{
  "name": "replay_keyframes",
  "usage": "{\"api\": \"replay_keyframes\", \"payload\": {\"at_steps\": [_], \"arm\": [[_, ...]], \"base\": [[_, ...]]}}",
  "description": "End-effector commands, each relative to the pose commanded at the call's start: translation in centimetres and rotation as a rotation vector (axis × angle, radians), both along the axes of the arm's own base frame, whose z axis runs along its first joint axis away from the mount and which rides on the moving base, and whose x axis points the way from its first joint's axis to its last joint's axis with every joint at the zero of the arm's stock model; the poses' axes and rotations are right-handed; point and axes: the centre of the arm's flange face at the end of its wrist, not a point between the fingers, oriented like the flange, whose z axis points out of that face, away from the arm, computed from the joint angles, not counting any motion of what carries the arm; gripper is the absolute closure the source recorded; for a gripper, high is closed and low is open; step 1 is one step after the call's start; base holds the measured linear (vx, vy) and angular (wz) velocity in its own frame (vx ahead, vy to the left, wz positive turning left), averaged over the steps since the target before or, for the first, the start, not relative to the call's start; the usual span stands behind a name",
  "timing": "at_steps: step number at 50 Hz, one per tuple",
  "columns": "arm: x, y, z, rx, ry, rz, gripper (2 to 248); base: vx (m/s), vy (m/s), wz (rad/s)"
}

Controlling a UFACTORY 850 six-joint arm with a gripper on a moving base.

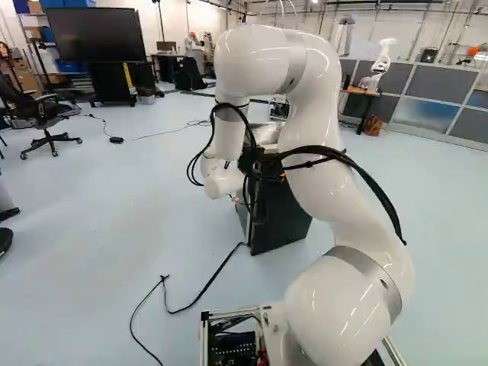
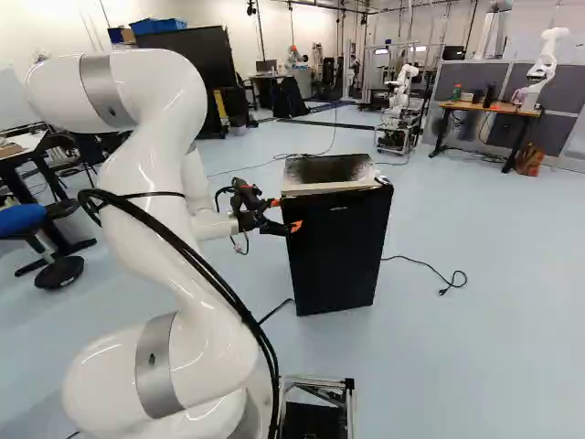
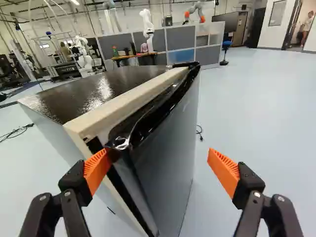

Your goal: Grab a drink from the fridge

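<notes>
Gripper (image 3: 159, 160) is up at the top corner of the fridge (image 2: 338, 247), on the door's free edge. Fingers spread wide, nothing clamped. 1 orange pad (image 3: 96, 170) sits against the gap behind the door (image 3: 170, 133), seemingly touching its edge; the other pad (image 3: 224, 170) is out in front of the door face, apart from it. Likely placed that way so the inner finger can hook the edge and pry – no handle seen, so the gap looks like the way in. Arm (image 1: 324, 130) reaches to the side of the fridge, probably to leave the door room to swing.

Fridge stands upright on the floor (image 2: 484, 347), ahead of the base – long axis vertical, door side facing roughly back toward the base. From the gripper, the door's top edge runs away ahead. Drink not visible in any of the 3 views, presumably inside, so its direction and long axis can't be told. Judged early in the task: next, pull the edge outward. Risk – pad slips off the smooth corner, or the whole fridge shifts.
</notes>
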Motion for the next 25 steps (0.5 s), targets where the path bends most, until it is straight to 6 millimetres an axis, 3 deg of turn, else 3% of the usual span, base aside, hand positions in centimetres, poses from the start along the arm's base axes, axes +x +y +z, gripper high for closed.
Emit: {"api": "replay_keyframes", "payload": {"at_steps": [25], "arm": [[-6.5,-0.8,0.1,-0.027,0.073,-0.051,3]], "base": [[0.0,0.0,0.0]]}}
